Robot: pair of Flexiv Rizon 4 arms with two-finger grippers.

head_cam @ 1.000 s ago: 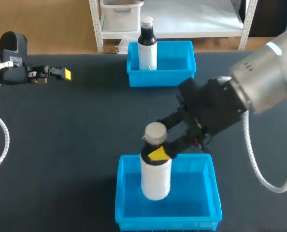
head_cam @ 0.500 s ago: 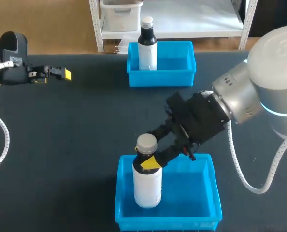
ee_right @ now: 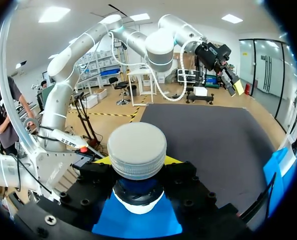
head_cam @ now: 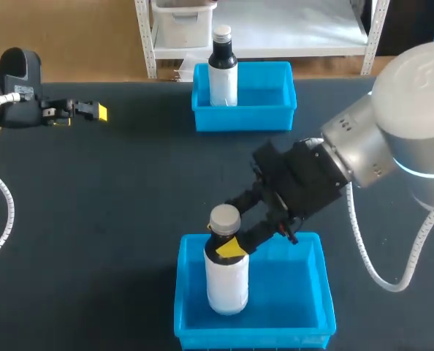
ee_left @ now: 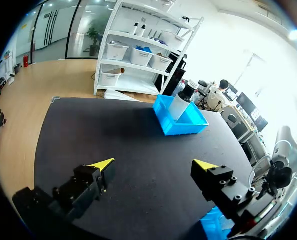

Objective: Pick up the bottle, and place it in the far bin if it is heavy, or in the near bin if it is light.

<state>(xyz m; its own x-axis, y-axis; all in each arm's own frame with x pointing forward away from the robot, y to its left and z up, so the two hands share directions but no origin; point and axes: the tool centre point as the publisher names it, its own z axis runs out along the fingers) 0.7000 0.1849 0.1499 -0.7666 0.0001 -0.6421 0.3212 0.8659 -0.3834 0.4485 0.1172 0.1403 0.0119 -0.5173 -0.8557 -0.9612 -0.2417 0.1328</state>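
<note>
One bottle (head_cam: 227,281), clamped by right pincer (head_cam: 226,243), sits left of centre in near bin (head_cam: 324,292); left pincer (ee_left: 153,165) gapes.

bottle (head_cam: 227,281) upright in near bin (head_cam: 182,292), right end effector (head_cam: 229,242) clamped on its neck; second bottle (head_cam: 223,79) in far bin (head_cam: 242,120).

Matt, fine-grained black covering on table (head_cam: 129,190). Glossy moulded blue plastic for near bin (head_cam: 253,338) and far bin (head_cam: 242,118). Smooth white plastic body on bottle (head_cam: 226,281), ribbed grey plastic cap (ee_right: 137,150). Smooth silver shell on right arm (head_cam: 414,95).
</note>
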